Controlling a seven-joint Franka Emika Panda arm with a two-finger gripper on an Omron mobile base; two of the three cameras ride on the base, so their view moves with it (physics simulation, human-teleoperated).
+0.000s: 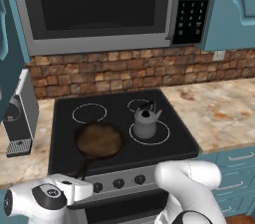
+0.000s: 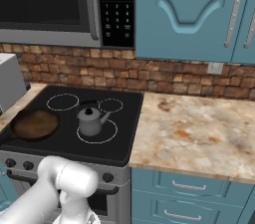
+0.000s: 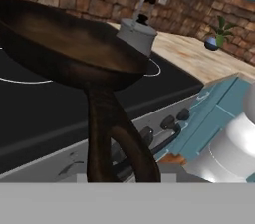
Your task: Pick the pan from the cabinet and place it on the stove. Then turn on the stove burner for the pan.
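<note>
The pan [image 1: 99, 140] is a dark skillet with a brownish face, held just above the front left burner of the stove [image 1: 169, 144]. Its thin black handle runs toward the stove's front edge. My gripper [image 1: 79, 178] hangs low in front of the stove at the handle's end, and the jaws appear shut on it. In the hand view the pan [image 3: 64, 44] looms close, and its handle drops to the gripper [image 3: 122, 178] at the bottom edge. From the right base view the pan [image 2: 34, 123] is at the stove's [image 2: 124, 136] left. The cabinet [image 2: 189, 9] hangs closed above the counter.
A small grey kettle [image 1: 145, 122] stands on the front right burner, close beside the pan. Black knobs [image 1: 118, 183] line the stove front. The microwave [image 1: 99, 4] hangs overhead. A coffee machine [image 1: 20, 113] stands left of the stove, and a marble counter [image 2: 194, 133] with drawers [image 2: 189, 185] lies to the right.
</note>
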